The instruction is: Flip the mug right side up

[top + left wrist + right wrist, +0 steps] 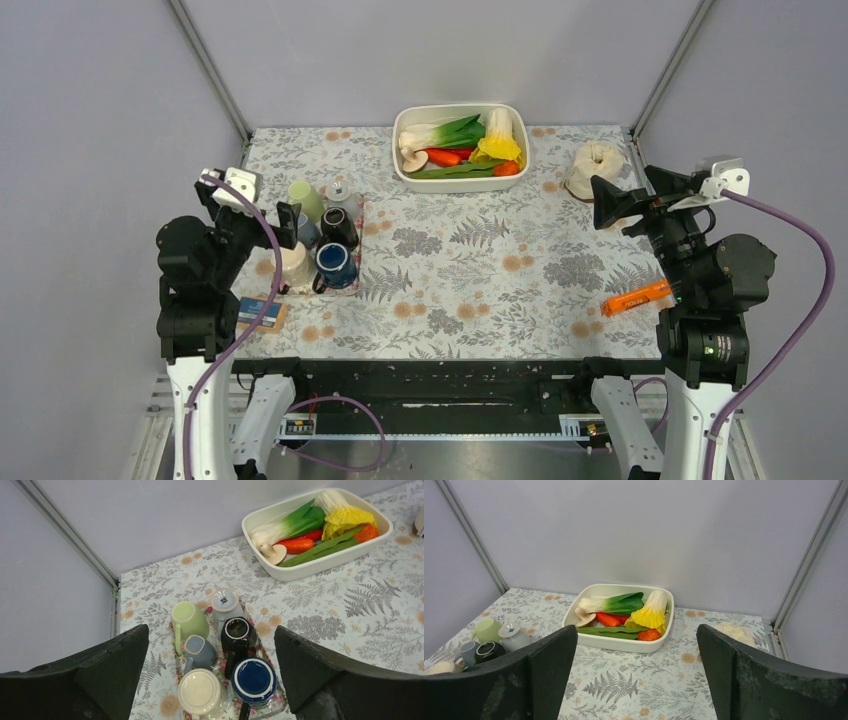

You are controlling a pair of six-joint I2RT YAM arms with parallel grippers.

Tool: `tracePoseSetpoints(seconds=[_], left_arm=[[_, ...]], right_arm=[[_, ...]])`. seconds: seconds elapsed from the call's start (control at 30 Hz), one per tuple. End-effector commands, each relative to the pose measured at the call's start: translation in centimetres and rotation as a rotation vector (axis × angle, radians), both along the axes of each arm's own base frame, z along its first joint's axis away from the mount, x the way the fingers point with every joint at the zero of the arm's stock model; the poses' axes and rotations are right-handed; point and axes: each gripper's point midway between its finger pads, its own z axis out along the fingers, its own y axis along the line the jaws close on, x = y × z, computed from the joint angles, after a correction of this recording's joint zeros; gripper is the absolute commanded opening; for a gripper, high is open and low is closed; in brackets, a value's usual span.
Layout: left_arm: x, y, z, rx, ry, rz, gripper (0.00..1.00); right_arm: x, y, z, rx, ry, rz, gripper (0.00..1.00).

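Observation:
Several mugs stand upside down, bases up, on a floral tray (278, 696) at the table's left: green (189, 620), pale grey (224, 603), black (238, 632), blue-grey (200, 651), cream (201, 692) and dark blue (254, 680). In the top view the dark blue mug (335, 263) is nearest the table's middle. My left gripper (285, 228) hangs open and empty above the mugs, its jaws wide either side of them (211, 630). My right gripper (610, 200) is open and empty above the table's right side, also seen in the right wrist view (636, 630).
A white dish (455, 185) of toy vegetables stands at the back centre. A white cloth-like lump (593, 168) lies at the back right. An orange tool (636, 297) lies by the right arm. A blue and brown card (262, 312) lies near the left arm's base.

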Motion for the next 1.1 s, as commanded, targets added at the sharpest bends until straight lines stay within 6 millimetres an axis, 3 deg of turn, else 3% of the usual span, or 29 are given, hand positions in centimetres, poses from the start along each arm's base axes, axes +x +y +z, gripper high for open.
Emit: tracePoseSetpoints(seconds=[0.0,0.13,0.3,0.57,0.77,1.07], left_arm=[[0.5,-0.5,-1.0,0.024,0.015,-0.045,0.99],[0.6,-1.0,-3.6,0.052,0.083,-0.090,0.99],[0.9,-1.2,-8.6,0.070,0.215,-0.119,0.99],[1.4,-2.0,-16.4,0.103,0.388,-0.199,0.99],[1.8,-1.9,-21.3,0.187,0.479,-0.263,0.98],[0.8,-2.3,-25.0,0.237,0.585,-0.358,0.83]], right_arm=[[-0.3,0.8,1.3,0.005,-0.032,0.045,0.98],[-0.3,2.0,0.0,-0.075,-0.003,0.125,0.98],[-0.5,4.1,-3.1,-0.149,0.064,0.265,0.98],[1.1,4.7,-8.4,-0.117,0.172,0.324,0.99],[1.7,5.1,-10.0,-0.092,0.211,0.356,0.99],[1.7,5.2,-10.8,-0.094,0.217,0.363,0.99]])
